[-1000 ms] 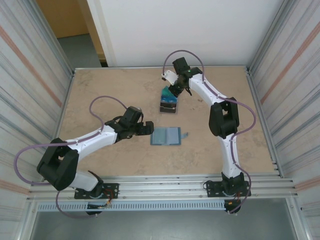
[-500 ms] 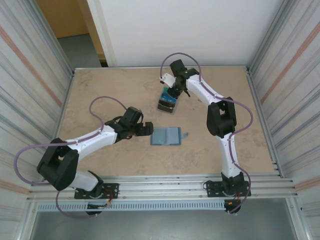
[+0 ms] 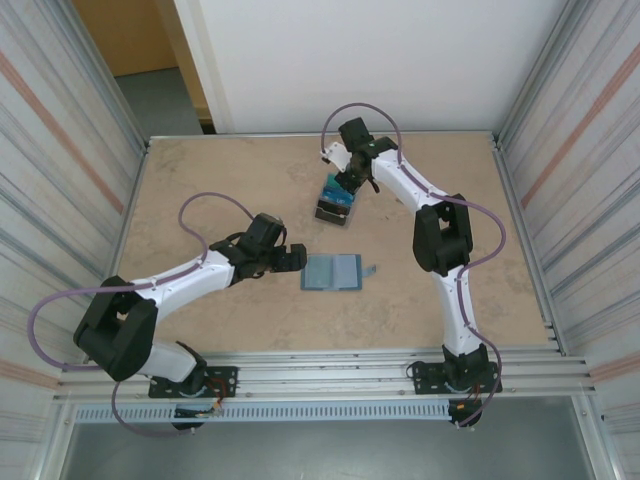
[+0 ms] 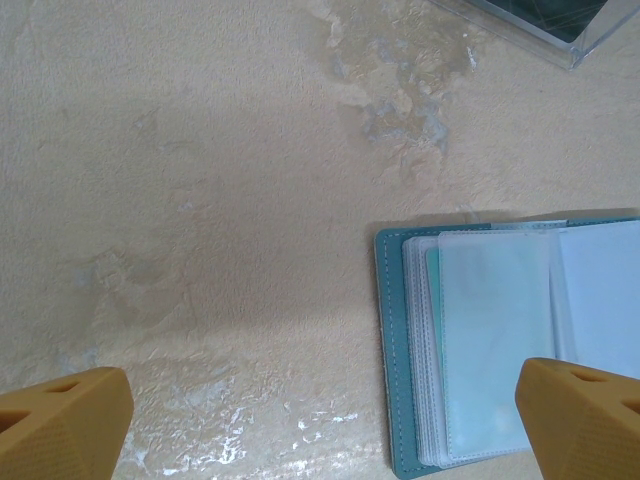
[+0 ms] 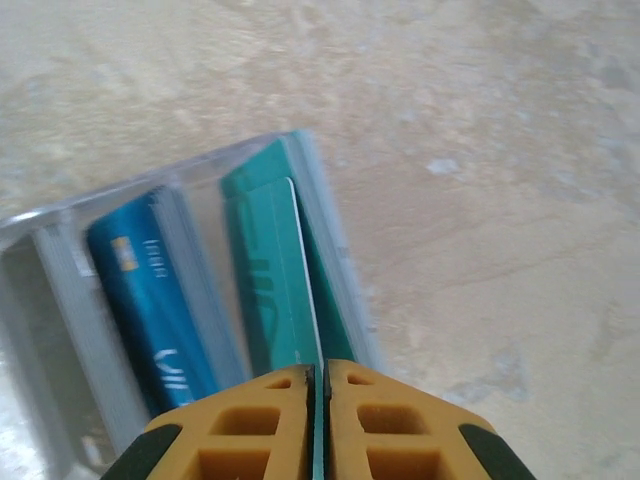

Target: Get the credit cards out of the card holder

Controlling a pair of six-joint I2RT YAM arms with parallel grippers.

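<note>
1. The left claw [image 4: 320,425] has stayed spread wide over the mottled beige worktop [image 4: 200,200]. The card holder [image 4: 480,350], a flat teal-edged bifold with frosted sleeves, lies open at its right finger.
2. Farther off, the right arm has edged left. The right claw [image 5: 317,375] sits loosely around a thin teal credit card [image 5: 275,290] upright in a clear tray [image 5: 335,250], beside a blue credit card [image 5: 160,300].

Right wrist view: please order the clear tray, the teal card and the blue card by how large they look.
1. The clear tray looks largest.
2. The teal card and the blue card look about alike. The teal one is nearer the camera and both are partly hidden, so I do not rank them.
</note>
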